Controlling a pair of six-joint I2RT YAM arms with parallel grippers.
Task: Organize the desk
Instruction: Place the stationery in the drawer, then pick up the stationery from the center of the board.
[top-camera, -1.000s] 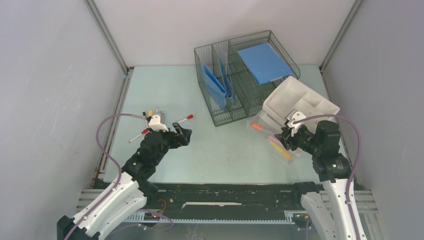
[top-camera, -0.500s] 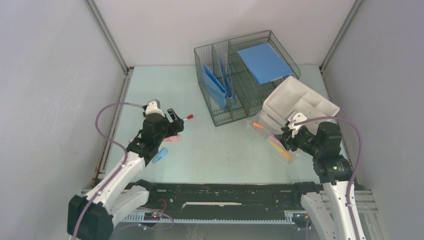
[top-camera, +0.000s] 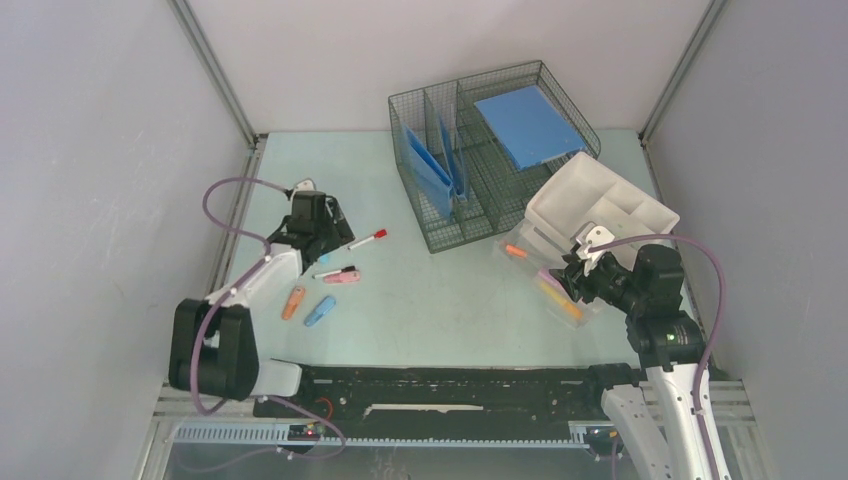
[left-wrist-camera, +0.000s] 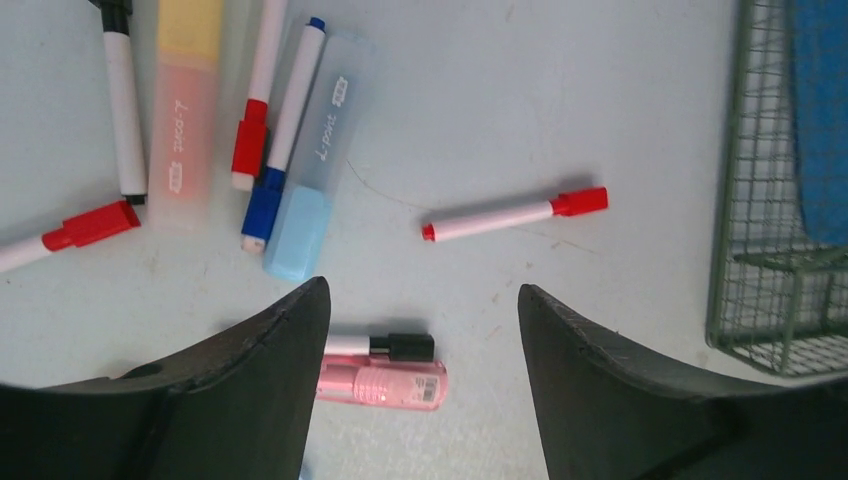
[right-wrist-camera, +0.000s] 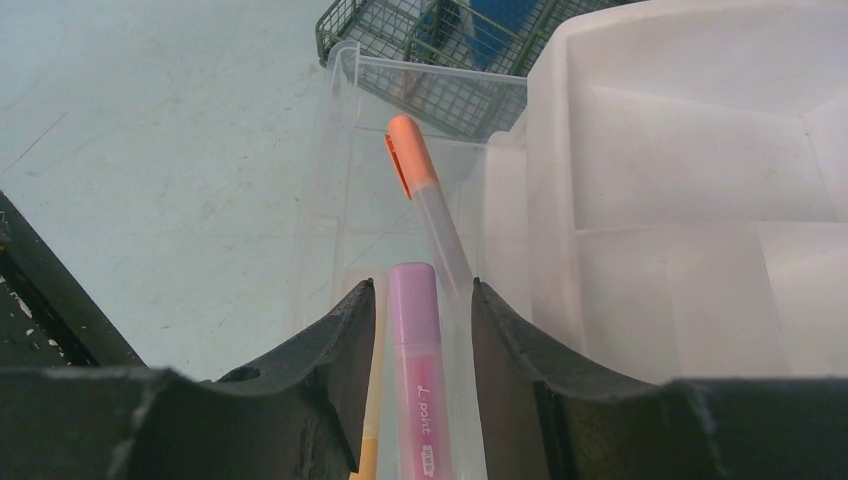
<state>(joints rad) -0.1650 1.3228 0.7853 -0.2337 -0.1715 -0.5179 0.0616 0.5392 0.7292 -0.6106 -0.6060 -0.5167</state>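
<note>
Mint desk (top-camera: 450, 300): loose markers (left-wrist-camera: 510, 213), likely light, slick, take mid-barrel; left gripper (left-wrist-camera: 422, 290) spread; right gripper (right-wrist-camera: 420, 288) straddles pink highlighter (right-wrist-camera: 413, 350), hold uncertain

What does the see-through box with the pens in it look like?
The clear box is see-through plastic, long, open-topped, with thin walls. It sits on the desk against the white tray, near the wire basket. Inside lie an orange-capped pen and a pink highlighter. The right gripper hovers over it, open.
</note>
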